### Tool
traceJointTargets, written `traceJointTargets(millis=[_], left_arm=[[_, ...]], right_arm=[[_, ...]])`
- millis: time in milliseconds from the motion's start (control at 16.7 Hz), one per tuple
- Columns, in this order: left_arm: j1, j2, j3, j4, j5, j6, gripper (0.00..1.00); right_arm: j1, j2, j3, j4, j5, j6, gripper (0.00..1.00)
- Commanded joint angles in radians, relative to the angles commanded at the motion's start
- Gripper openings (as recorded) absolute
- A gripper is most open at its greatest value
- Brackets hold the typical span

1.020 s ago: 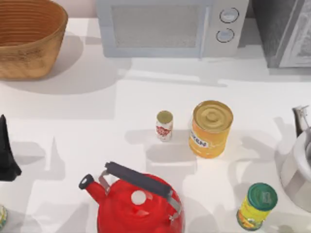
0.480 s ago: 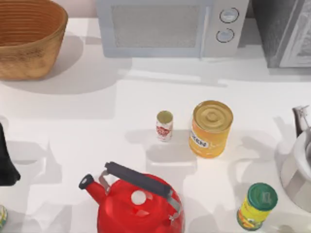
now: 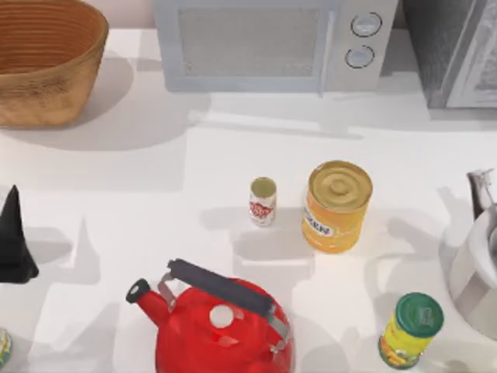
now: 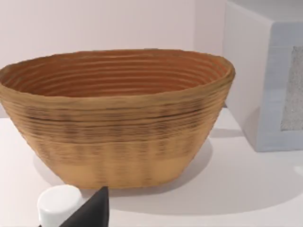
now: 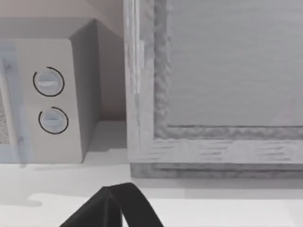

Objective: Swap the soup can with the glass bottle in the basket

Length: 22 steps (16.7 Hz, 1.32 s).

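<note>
My left end effector (image 3: pixel 14 242) is at the left edge of the surface (image 3: pixel 155 202) in the top view, a dark pointed shape well in front of the basket (image 3: pixel 43 66). I cannot tell how wide it stands or whether it holds anything. In the left wrist view a dark tip of that end effector (image 4: pixel 93 212) shows close to the camera. Just beside it is the pale round top of the glass bottle (image 4: pixel 58 204), and the rest of the bottle is cut off by the frame. Whether the two touch I cannot tell. Beyond them the basket (image 4: pixel 116 123) stands upright on the surface, with its ribbed inner wall open to view and the microwave (image 4: pixel 265 75) next to it.

The soup can (image 3: pixel 262 200) stands upright near the middle of the surface, well apart from the basket and from my left end effector. The big yellow can (image 3: pixel 336 206) is just to its right, close but not touching. The red kettle (image 3: pixel 219 326) sits at the near edge in front of both. A green-lidded can (image 3: pixel 410 329) is at the near right, close to a metal pot (image 3: pixel 475 268) at the right edge. The microwave (image 3: pixel 272 43) lines the back, with a grey cabinet (image 3: pixel 458 50) to its right.

My right end effector (image 5: pixel 116 208) shows in the right wrist view as a dark shape facing the microwave's knobs (image 5: pixel 49 100) and the grey cabinet (image 5: pixel 213 85). I cannot tell how wide it is.
</note>
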State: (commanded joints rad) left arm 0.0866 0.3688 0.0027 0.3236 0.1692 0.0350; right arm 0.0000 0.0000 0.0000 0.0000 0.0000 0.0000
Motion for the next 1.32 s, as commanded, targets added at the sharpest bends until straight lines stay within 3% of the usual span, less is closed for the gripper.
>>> traceJointTargets(millis=[240, 600, 900, 1320], left_arm=[[0.077, 0.355, 0.0, 0.312, 0.075, 0.02, 1.0], [0.248, 0.774, 0.006, 0.648, 0.122, 0.042, 1.0], [0.356, 1.162, 0.01, 0.977, 0.218, 0.066, 1.0], [0.386, 1.364, 0.006, 1.164, 0.328, 0.089, 1.0]], right_arm=[[0.0, 0.0, 0.0, 0.0, 0.0, 0.0, 1.0], [0.0, 0.0, 0.0, 0.0, 0.0, 0.0, 1.0], [0.0, 0.0, 0.0, 0.0, 0.0, 0.0, 1.0], [0.0, 0.0, 0.0, 0.0, 0.0, 0.0, 1.0]])
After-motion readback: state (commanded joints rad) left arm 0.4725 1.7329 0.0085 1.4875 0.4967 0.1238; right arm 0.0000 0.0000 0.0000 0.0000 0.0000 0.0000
